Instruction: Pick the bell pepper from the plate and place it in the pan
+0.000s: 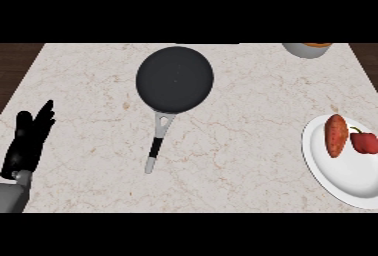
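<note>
1. Head view, surroundings: a pale marble counter fills the view. A dark pan lies at upper centre with nothing in it, its handle running down toward the lower edge.
2. A white plate lies at the right edge. On it the red bell pepper sits just beside an orange sweet potato, which lies between the pepper and the pan.
3. A grey bowl shows at the top right, well apart from the pan.
4. The left hand rests at the left edge, fingers straight and pointing up, holding nothing, well apart from the pan handle.
5. The plate and pepper are cut off by the right edge; the bowl by the top, so its orange contents are hard to make out.
</note>
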Action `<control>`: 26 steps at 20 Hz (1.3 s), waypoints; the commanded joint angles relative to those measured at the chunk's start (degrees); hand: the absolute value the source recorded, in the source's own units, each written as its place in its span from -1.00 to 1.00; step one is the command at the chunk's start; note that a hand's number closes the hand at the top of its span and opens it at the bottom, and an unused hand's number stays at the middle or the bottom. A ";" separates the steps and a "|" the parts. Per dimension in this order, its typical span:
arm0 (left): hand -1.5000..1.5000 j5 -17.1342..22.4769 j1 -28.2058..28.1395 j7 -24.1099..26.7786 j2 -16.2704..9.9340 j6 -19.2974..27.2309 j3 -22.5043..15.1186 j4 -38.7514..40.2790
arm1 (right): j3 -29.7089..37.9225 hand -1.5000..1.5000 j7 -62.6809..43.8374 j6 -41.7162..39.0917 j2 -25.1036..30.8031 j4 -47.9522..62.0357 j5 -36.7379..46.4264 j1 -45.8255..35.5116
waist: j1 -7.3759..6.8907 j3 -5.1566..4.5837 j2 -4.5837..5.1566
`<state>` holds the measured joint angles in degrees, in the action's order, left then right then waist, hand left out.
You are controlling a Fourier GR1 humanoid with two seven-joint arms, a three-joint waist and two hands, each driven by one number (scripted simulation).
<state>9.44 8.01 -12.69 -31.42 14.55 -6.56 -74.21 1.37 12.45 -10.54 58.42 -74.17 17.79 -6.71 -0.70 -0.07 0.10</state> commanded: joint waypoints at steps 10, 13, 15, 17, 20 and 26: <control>0.00 -3.92 -1.85 4.26 4.05 -3.79 3.75 3.34 | -4.10 -1.00 -4.71 1.51 -10.67 6.81 16.59 -4.40 | 0.37 0.08 -0.03; 0.00 -4.80 -1.37 0.94 4.07 -2.96 4.66 0.73 | -5.57 -1.00 -7.46 2.90 -13.29 7.75 21.06 -5.96 | 0.25 0.08 -0.03; 0.00 -6.98 0.97 -0.35 5.35 -2.41 5.37 1.68 | -2.32 -1.00 -7.10 0.65 -12.28 3.22 20.21 -1.26 | 0.80 0.07 -0.12; 0.00 -6.18 -3.33 2.12 5.27 -4.50 6.32 0.46 | -2.56 -1.00 -4.09 0.68 -12.67 9.57 22.89 -5.47 | 0.34 0.08 -0.07; 0.00 -6.32 -3.39 -2.21 5.14 -5.12 7.42 -4.10 | -2.65 -1.00 -4.19 2.70 -15.45 8.78 25.38 -3.02 | 0.48 0.08 -0.13; 0.00 -10.03 -0.73 -2.78 8.10 -5.95 7.51 -1.79 | 0.51 -1.00 1.57 0.99 -15.56 17.02 28.06 -9.38 | 0.41 0.09 -0.03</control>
<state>1.57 5.97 -14.43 -25.29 8.71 1.46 -76.37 1.32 11.81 -9.66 44.27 -62.39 43.21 -12.19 -0.17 0.01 0.01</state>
